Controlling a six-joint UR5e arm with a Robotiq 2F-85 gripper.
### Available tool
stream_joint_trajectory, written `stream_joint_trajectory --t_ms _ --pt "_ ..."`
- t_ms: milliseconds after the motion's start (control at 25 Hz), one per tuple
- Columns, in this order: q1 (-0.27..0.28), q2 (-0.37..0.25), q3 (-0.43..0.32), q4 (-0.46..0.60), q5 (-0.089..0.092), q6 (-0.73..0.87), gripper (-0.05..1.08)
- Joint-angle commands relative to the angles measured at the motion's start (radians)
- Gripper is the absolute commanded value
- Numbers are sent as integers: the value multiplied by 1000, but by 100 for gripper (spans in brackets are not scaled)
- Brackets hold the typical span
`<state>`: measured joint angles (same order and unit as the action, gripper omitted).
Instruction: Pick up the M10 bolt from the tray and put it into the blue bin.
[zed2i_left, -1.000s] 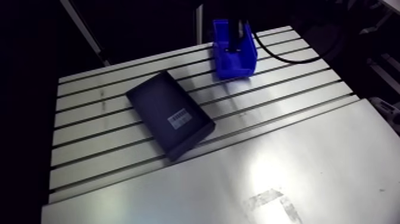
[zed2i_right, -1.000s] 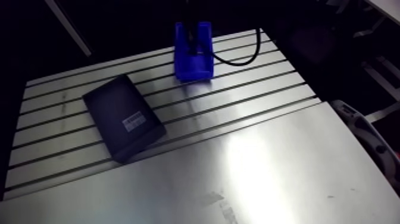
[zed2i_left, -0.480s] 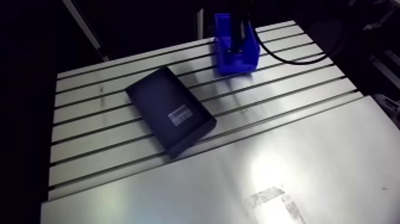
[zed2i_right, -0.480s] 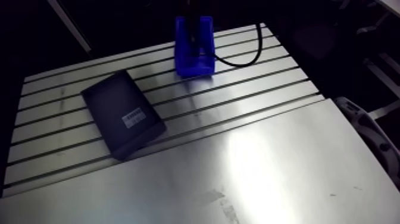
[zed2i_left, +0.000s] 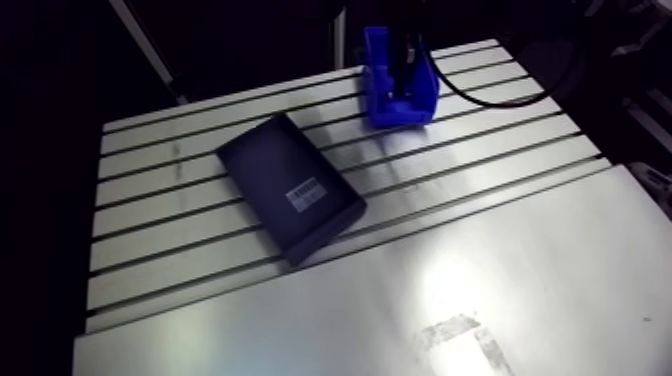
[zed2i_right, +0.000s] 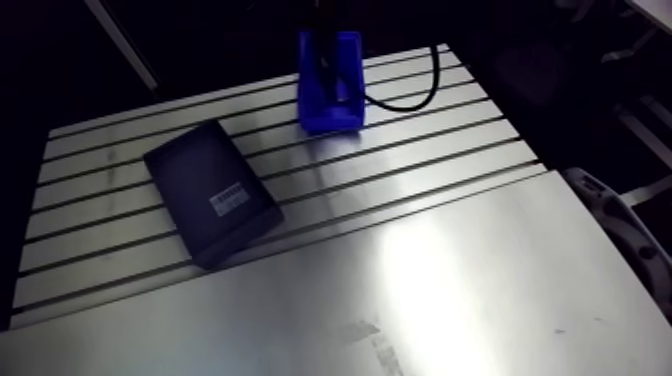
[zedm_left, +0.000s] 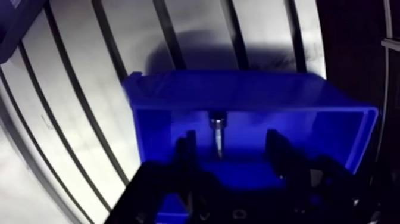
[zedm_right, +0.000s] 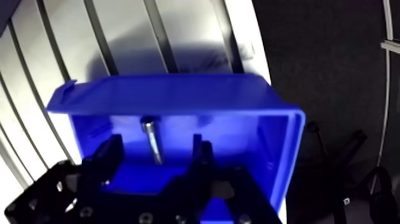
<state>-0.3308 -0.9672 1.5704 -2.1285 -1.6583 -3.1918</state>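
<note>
While the black 2-finger gripper hung inside the blue plastic bin, its fingers stood apart, the silver metal bolt loose between them.

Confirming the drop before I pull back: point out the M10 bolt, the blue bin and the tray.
M10 bolt (zedm_left: 218, 134), wrist view, on its shank.
blue bin (zedm_left: 250, 89), wrist view, on the wall beyond the bolt.
tray (zed2i_left: 262, 172), arm view, on its bare dark floor.
</note>
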Motion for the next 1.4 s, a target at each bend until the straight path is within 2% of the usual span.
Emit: stream_joint_trajectory --t_ms 40,160,320,360,400,600,680,760,840,920,960,1000,1080,1120,1200,1320,1360,1400 --pt "-2 -83 -8 60 -28 0 0" --pt "-17 -130 -31 155 -53 0 0" --pt "-31 -224 -33 184 -56 35 0" --pt "-31 -248 -33 198 -51 72 0" --pt "-30 -267 -33 210 -56 123 0" --pt "-2 -405 -34 301 -41 512 0" --pt "26 -454 -37 322 -18 675 0" --pt "45 -480 -48 327 -7 845 0" --pt "68 -520 -49 327 12 1011 0" --pt "91 -534 -60 330 39 1129 0" --pt "93 -538 -72 353 47 1201 0" --pt "96 -538 -83 393 61 1267 0" --pt "101 -537 -112 470 101 1375 0" --pt "101 -538 -129 500 111 1415 0" --pt "101 -538 -168 554 113 1450 0" --pt "102 -532 -247 694 116 1514 0" --pt "102 -531 -269 720 121 1525 0" --pt "102 -529 -290 743 134 1539 0"
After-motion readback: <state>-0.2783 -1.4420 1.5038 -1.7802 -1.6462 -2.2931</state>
